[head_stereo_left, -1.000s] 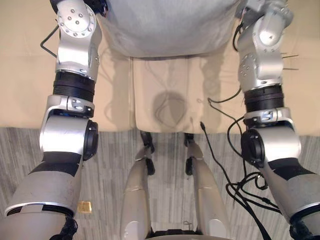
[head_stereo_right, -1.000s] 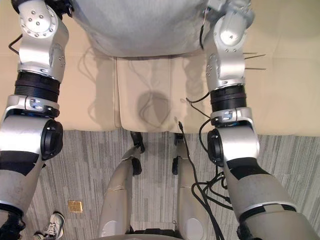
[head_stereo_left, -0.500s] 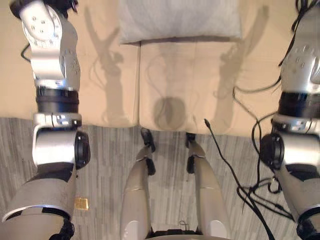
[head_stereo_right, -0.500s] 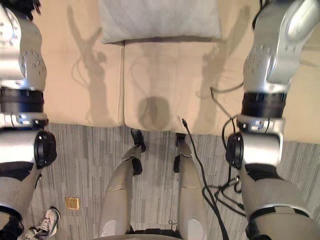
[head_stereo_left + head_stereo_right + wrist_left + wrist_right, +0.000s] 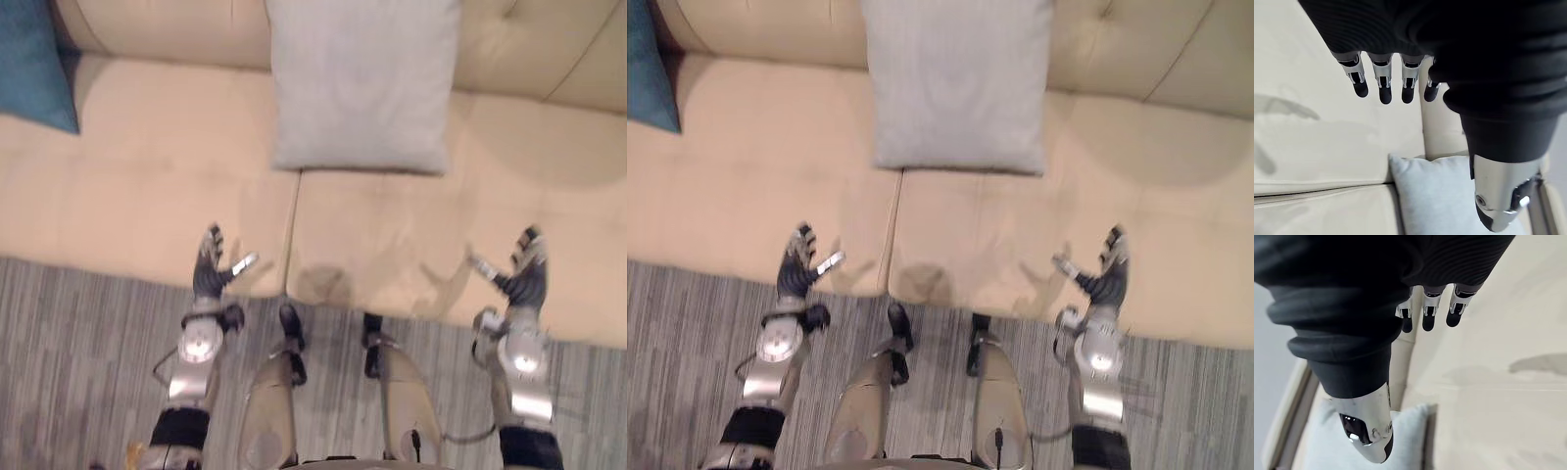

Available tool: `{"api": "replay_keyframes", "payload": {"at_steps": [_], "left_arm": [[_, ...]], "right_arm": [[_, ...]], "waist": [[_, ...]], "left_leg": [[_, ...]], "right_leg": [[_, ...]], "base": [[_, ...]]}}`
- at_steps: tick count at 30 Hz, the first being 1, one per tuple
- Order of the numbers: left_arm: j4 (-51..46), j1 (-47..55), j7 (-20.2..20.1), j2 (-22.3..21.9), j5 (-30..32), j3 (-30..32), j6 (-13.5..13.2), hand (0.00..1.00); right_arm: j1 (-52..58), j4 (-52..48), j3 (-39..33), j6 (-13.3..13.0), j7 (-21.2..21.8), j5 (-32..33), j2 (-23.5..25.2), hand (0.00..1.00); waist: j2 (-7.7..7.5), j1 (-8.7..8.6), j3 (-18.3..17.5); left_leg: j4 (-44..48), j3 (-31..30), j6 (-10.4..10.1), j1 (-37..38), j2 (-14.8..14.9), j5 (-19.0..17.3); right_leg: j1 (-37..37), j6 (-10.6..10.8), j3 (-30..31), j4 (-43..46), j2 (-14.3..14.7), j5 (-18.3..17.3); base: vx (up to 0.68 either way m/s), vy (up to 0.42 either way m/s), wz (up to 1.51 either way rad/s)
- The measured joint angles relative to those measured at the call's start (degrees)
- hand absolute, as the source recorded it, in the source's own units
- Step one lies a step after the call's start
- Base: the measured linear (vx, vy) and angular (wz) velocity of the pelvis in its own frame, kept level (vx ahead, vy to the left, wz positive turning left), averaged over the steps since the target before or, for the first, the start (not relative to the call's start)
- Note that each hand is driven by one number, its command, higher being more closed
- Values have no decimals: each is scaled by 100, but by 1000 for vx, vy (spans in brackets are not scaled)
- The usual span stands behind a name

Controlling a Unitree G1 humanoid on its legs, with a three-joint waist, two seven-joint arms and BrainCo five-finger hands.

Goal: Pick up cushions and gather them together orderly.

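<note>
Two cushions are sitting on the beige sofa (image 5: 147,186). The grey cushion (image 5: 362,83) is resting at the middle, with its lower edge on the seat just above the seam (image 5: 292,211) between the two seat pads and its upper part lying against the backrest. The blue cushion (image 5: 34,64) is sitting well apart from it, at the far left end of the seat, cut off by the edge of the view.

Neither hand is holding anything. The left hand (image 5: 208,277) is hovering over the front edge of the seat, just left of the seam, with its fingers (image 5: 1381,83) hanging straight and relaxed and its thumb sticking out toward the middle. The right hand (image 5: 526,284) is hovering over the front edge of the right seat pad in the same released pose, its fingers (image 5: 1430,313) extended and its thumb pointing inward. Both hands are well apart from the grey cushion, which is showing beyond the fingers in each wrist view. Grey striped carpet (image 5: 78,333) is lying in front of the sofa.
</note>
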Motion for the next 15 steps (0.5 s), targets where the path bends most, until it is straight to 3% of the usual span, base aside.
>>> {"api": "replay_keyframes", "payload": {"at_steps": [4,7,12,15], "left_arm": [[1338,520,-351,21,451,64,115,0],[1890,765,-549,39,645,141,163,0],[2424,1007,-608,39,822,327,215,0],[2453,1104,-686,37,864,334,303,0]], "right_arm": [[417,1699,100,185,379,-638,-108,0],[511,2486,113,257,661,-917,-204,0],[510,3109,133,396,850,-954,-311,0],[501,3263,137,460,902,-944,-343,0]], "waist": [[-50,-94,-494],[-91,-117,-624],[-139,-156,-762],[-146,-124,-824]], "left_leg": [[-264,58,-51,724,-14,-58],[-480,246,-54,1170,-30,-59],[-582,551,-81,1771,-82,-163],[83,646,-51,1823,13,-591]], "right_leg": [[746,118,112,-499,91,41],[1140,158,270,-821,135,177],[1545,224,628,-970,173,230],[1716,275,885,-958,215,258]], "base": [[82,5,-21],[27,30,-32],[15,45,-36],[-15,59,-43]]}}
